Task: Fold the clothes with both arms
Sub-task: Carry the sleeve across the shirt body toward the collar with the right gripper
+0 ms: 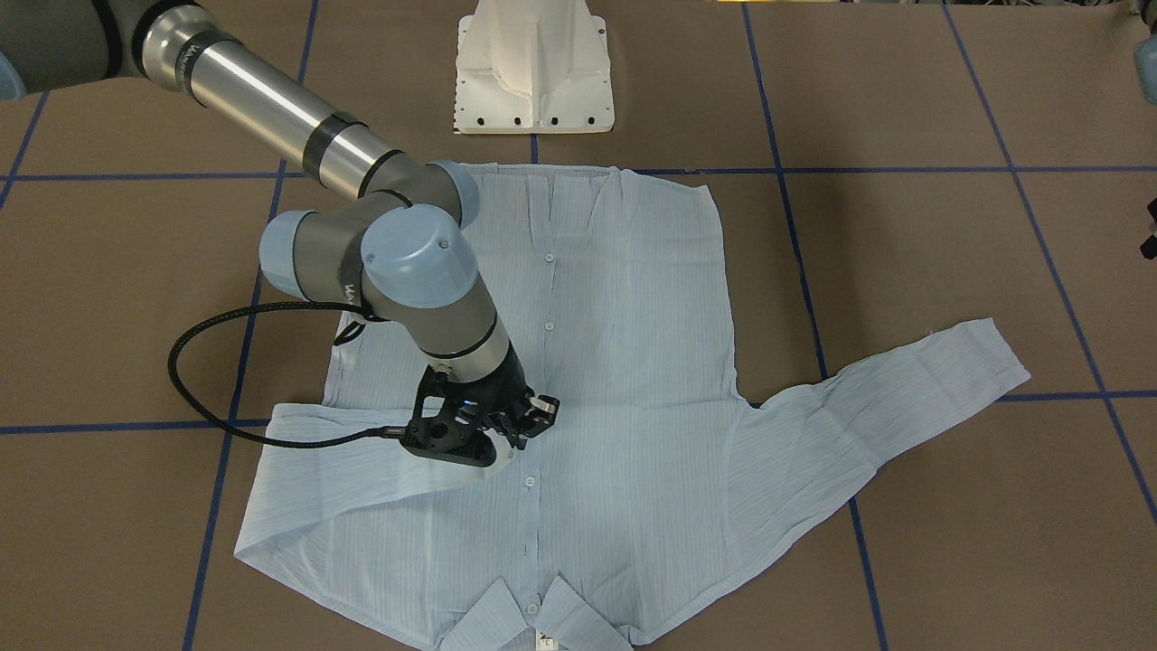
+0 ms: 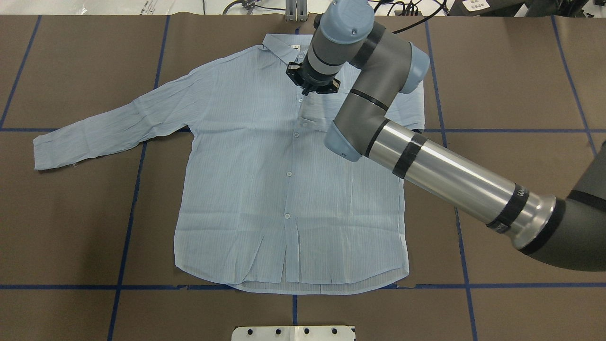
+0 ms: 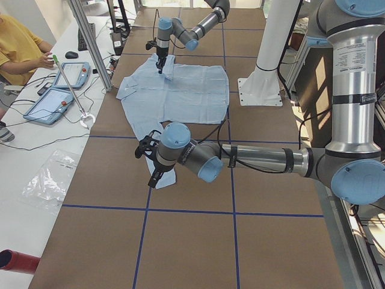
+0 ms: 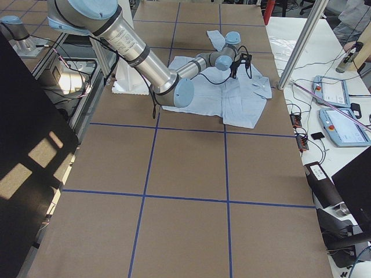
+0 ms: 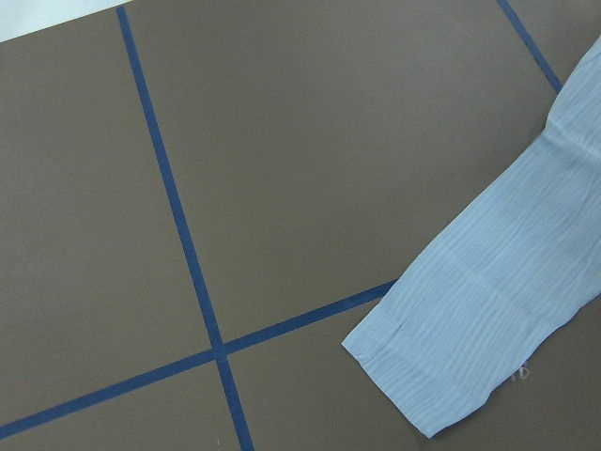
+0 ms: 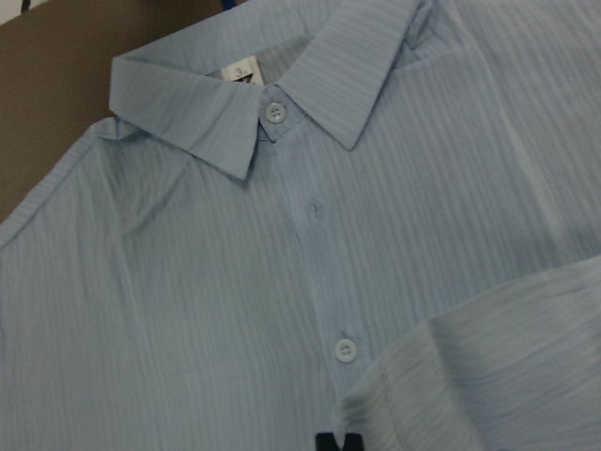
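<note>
Reaches right arm (image 2: 450,175) toward far edge, pinching cuff (image 6: 460,376) of shirt (image 2: 265,189) in right gripper (image 6: 338,443). Left gripper (image 3: 151,179) is open. Reads "3" on neck label (image 6: 240,74).

Only one readable mark: a "3" on the white neck label (image 6: 239,74) inside the collar (image 6: 329,89) of the shirt (image 6: 188,282). The lettering on the band (image 2: 520,193) of my right arm (image 2: 450,175) is too small to read, and so is the sticker (image 3: 354,60) on my left arm (image 3: 352,114).
</note>
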`<act>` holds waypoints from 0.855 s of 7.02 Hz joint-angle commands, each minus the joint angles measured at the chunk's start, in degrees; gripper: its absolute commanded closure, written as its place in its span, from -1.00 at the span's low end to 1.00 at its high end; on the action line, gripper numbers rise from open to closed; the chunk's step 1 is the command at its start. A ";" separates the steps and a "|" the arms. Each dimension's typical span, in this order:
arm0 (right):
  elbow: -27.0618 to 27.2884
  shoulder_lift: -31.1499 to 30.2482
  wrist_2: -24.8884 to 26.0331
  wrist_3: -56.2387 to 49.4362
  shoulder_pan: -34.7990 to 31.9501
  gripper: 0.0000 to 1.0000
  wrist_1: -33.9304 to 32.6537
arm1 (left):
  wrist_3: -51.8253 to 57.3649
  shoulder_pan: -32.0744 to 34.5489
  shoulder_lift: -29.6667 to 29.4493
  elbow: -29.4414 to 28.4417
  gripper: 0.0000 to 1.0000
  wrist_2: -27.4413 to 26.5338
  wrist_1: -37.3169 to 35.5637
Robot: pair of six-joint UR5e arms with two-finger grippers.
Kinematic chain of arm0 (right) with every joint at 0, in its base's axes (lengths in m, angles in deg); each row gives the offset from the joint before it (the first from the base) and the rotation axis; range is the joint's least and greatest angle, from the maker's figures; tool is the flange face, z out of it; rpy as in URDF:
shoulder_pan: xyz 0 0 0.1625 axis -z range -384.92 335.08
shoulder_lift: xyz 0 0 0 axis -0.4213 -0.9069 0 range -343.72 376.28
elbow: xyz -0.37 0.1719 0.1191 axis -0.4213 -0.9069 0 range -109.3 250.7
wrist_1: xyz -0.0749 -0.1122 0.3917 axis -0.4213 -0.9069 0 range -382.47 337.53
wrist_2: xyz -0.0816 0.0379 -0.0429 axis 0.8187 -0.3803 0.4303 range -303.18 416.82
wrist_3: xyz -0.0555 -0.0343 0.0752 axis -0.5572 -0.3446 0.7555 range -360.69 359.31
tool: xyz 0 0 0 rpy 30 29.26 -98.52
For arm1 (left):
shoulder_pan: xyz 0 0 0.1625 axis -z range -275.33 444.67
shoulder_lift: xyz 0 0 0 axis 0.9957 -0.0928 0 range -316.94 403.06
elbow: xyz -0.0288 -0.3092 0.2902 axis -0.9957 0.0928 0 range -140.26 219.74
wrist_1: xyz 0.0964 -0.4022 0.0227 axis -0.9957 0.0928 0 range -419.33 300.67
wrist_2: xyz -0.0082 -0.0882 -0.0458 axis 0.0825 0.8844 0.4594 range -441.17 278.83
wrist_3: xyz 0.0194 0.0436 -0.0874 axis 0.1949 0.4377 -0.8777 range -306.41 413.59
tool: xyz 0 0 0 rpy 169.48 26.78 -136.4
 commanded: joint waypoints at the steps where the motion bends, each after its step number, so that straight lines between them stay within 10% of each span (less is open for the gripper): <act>1: -6.11 5.86 4.24 5.68 2.00 1.00 3.59 | 0.02 -0.06 0.00 0.01 -1.00 0.12 0.25; 6: -10.43 10.00 7.41 10.00 4.38 1.00 3.86 | 0.11 -0.06 0.00 0.01 -1.00 0.82 1.05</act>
